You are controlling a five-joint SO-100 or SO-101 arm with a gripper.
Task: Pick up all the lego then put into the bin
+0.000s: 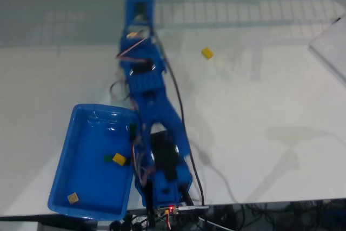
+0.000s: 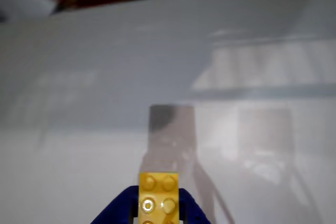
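1. In the wrist view, the jaws grasp a yellow studded lego brick (image 2: 158, 196) at 6 o'clock, above the pale surface (image 2: 168, 77).
2. In the fixed view, the glossy blue bin (image 1: 86, 133) holds a dark green brick (image 1: 108, 158), a yellow one (image 1: 119, 159) and a tan one (image 1: 72, 198).
3. Another yellow brick (image 1: 207, 53) lies at 1 o'clock, well apart.

The blue plastic arm (image 1: 157, 133) stretched from its base at the bottom edge of the fixed view up toward the top, reaching far out. In the wrist view, its blue end effector (image 2: 157, 208) was closed on a yellow studded brick (image 2: 158, 195).
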